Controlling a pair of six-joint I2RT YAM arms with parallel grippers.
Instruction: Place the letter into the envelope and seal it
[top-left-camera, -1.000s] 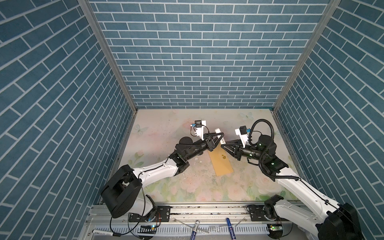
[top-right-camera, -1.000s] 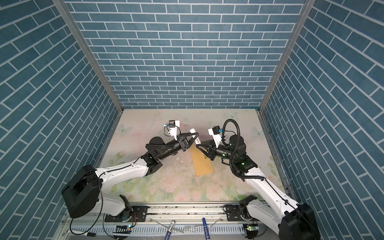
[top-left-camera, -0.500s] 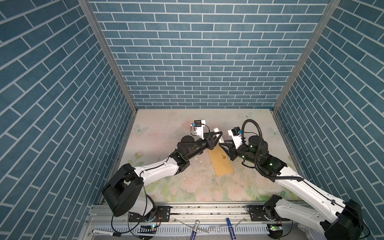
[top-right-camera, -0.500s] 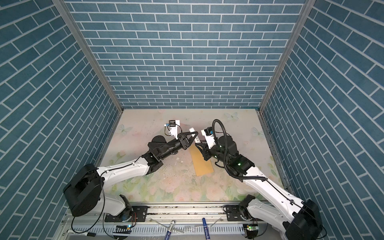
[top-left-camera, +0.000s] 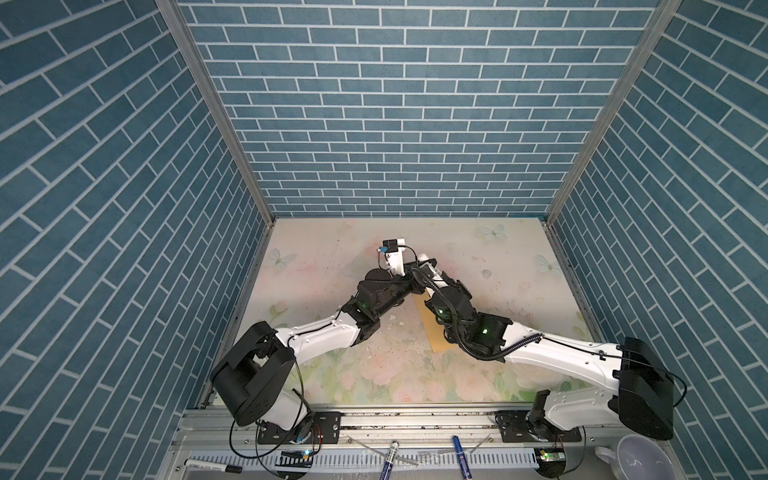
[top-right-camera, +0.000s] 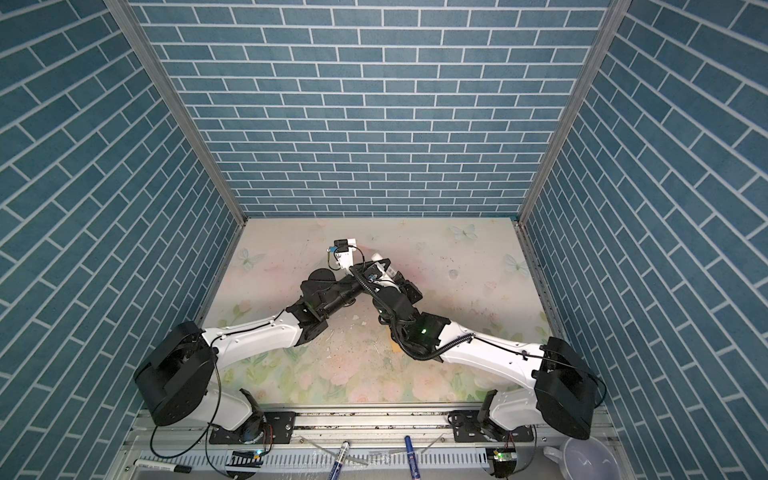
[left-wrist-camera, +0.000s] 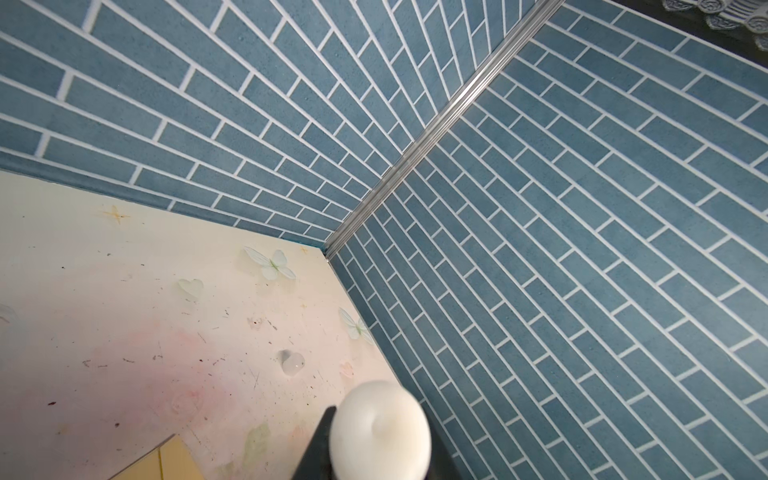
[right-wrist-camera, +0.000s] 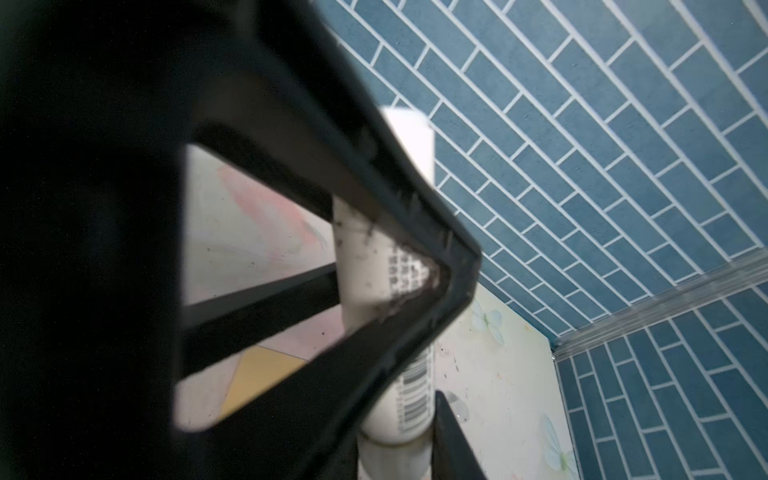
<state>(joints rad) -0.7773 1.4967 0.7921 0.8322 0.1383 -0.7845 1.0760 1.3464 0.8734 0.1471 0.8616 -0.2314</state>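
A white glue stick (top-left-camera: 422, 259) with a barcode (right-wrist-camera: 415, 386) is held above the table's middle by both grippers. My left gripper (left-wrist-camera: 380, 440) is shut on its body; the rounded white end (left-wrist-camera: 380, 424) pokes out between the dark fingers. My right gripper (right-wrist-camera: 395, 453) meets it from the opposite side and is shut on the stick's other end. The tan envelope (top-left-camera: 430, 328) lies flat on the table under the right arm, one corner (left-wrist-camera: 166, 461) showing in the left wrist view. The letter is out of view.
Blue brick walls (top-left-camera: 395, 124) close the table (top-left-camera: 498, 257) in on three sides. Markers (top-left-camera: 388, 459) lie on the front rail, and a white cup (top-left-camera: 631, 461) stands at the front right. The two arms cross close together at the middle.
My right gripper has turned sharply beside the left gripper and now sits on the glue stick's end. The left gripper has shifted a few centimetres and come down a little.
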